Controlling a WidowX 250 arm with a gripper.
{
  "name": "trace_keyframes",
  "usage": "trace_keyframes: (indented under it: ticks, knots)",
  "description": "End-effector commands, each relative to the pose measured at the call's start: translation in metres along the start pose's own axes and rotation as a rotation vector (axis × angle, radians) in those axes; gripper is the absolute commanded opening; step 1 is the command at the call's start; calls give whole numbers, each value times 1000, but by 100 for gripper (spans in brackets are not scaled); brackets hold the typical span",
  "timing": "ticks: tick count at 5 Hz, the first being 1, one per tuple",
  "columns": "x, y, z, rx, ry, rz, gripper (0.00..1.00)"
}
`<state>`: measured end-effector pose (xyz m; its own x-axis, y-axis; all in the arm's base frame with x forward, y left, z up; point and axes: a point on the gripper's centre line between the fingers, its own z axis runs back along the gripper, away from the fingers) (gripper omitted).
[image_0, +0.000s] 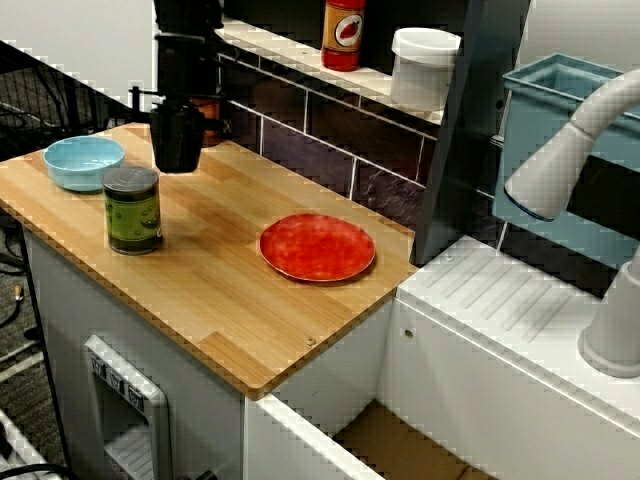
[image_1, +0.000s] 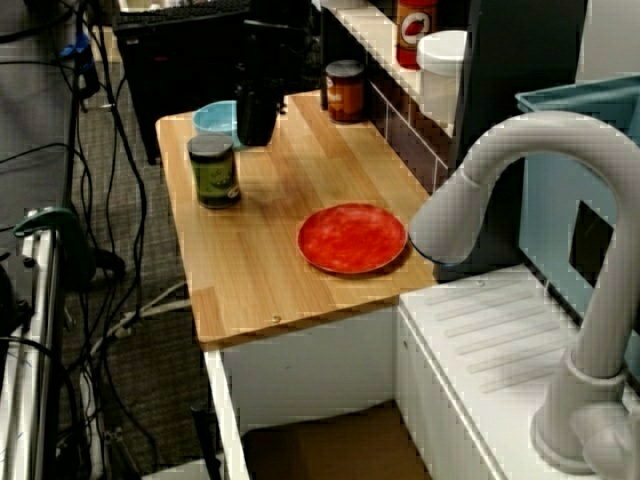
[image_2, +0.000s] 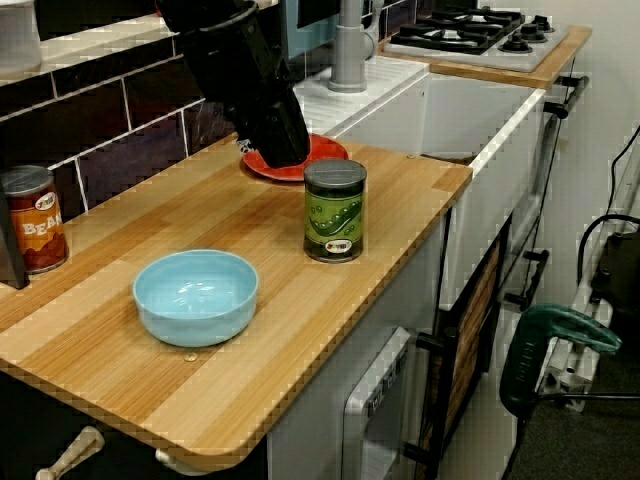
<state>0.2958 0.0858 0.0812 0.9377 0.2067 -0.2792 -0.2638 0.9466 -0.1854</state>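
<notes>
At the left end of the worktop a blue bowl is seen, stood upright and apart from everything else. Just to its right the tool is hung over the worktop, nearer the wall edge than the front edge, with its black tip pointed down. No object is seen in its grip. Whether its fingers are parted or pressed together cannot be told, since they are merged into one dark block in all three views.

The green can is stood upright on the worktop just in front of the tool. It is set towards the front edge and, in the view from the front, slightly to the tool's left. In the view from over the tap can and tool are shown close together.

Behind the tool, against the wall edge, a bean tin is stood. Further right, near the right end, a red plate is laid flat, well apart from the can. On the shelf above the wall edge a red bottle and a white tub are set near each other.
</notes>
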Motion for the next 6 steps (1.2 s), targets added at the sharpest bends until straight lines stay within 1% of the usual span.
trace_keyframes:
  ticks: [1, 2, 3, 4, 5, 6]
  knots:
    - [-20, 2, 40, -18, -120, -35, 0]
    - [-31, 13, 45, -25, -144, -27, 0]
    - [-50, 27, 40, -21, -171, -47, 0]
    - [-62, 31, 32, -12, -180, -69, 0]
    - [-78, 32, 23, 13, -207, -107, 0]
    - [-88, 33, 13, 38, -212, -120, 0]
